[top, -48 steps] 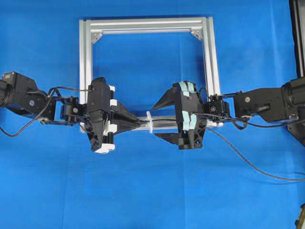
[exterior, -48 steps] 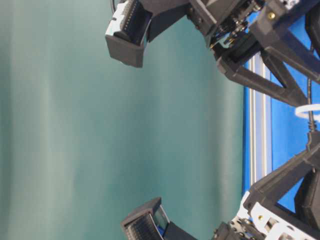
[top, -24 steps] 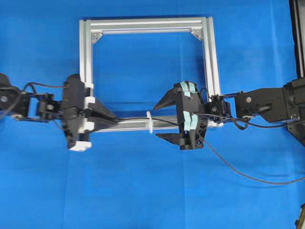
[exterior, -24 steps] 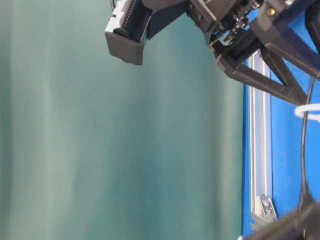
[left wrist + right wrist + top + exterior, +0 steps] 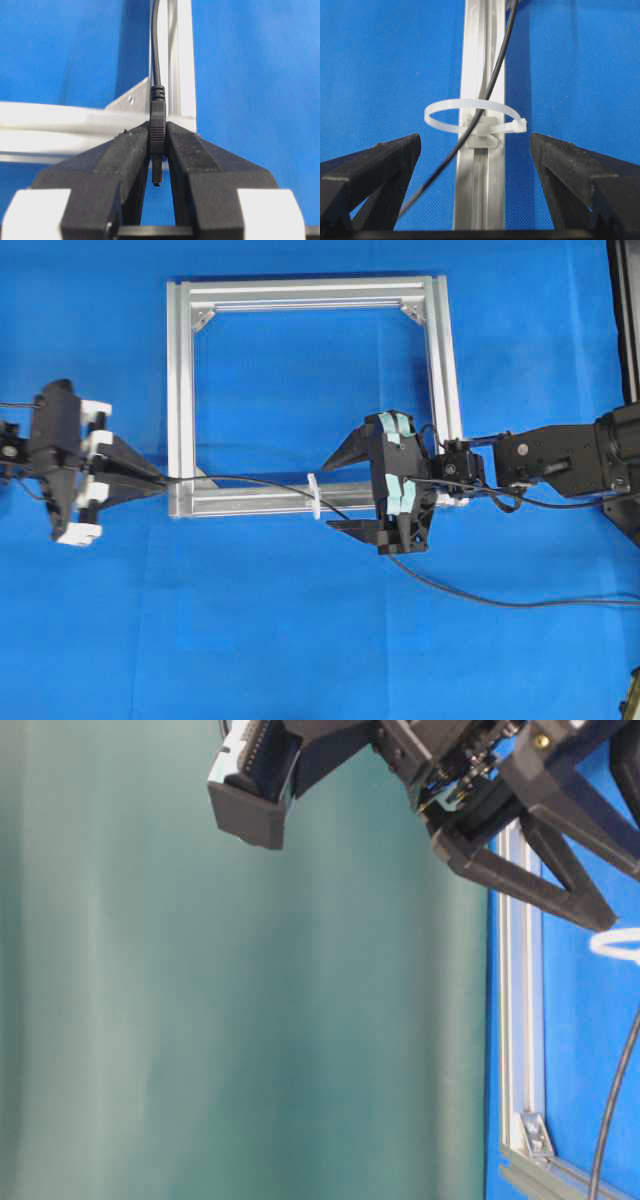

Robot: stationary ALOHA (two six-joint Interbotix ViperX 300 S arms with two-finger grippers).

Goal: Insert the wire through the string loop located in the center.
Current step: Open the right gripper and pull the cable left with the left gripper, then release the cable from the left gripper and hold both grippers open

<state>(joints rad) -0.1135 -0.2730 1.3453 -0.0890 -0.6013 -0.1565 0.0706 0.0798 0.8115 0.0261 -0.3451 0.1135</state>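
Observation:
The white string loop stands on the near bar of the silver frame. The black wire runs through the string loop, and the wire then trails off to the right across the cloth. Left of the frame, my left gripper is shut on the wire's connector tip, with the small plug end poking back between its jaws. My right gripper stands open just right of the loop, with one finger on each side of the bar. In the right wrist view the right gripper holds nothing.
The square aluminium frame lies flat on blue cloth. A dark upright object sits at the far right edge. The wire's slack curves over the cloth at the lower right. A teal backdrop fills the table-level view.
My left gripper has travelled left from beside the loop to beyond the frame's left side, drawing the wire through the loop. The right gripper has stayed open and still.

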